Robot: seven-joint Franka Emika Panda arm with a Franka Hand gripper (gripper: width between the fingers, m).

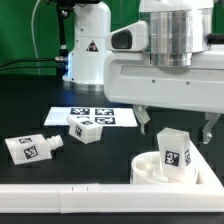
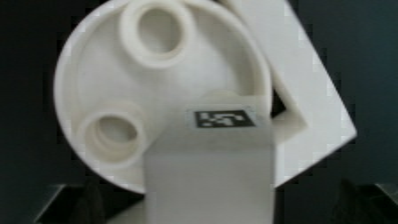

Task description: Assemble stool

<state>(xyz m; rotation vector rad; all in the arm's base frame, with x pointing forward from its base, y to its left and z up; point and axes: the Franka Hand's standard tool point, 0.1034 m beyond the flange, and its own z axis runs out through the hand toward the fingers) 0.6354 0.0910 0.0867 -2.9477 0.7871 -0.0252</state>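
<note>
Seat (image 1: 150,172): round white disc at 5 o'clock in the exterior view.
Upright leg (image 1: 176,152): tagged, standing in the seat.
Gripper (image 1: 177,132): fingers spread apart, flanking the upright leg, clamping nothing.
First loose leg (image 1: 30,148): lying at 9 o'clock.
Second loose leg (image 1: 85,128): lying near centre.

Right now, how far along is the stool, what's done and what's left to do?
Looks done: one leg stands upright on the seat; whether it is fully tightened I cannot tell. In hand: nothing. The gripper is open, straddling that leg. Left: two loose legs lie on the table, and the wrist view shows two empty sockets.
</note>
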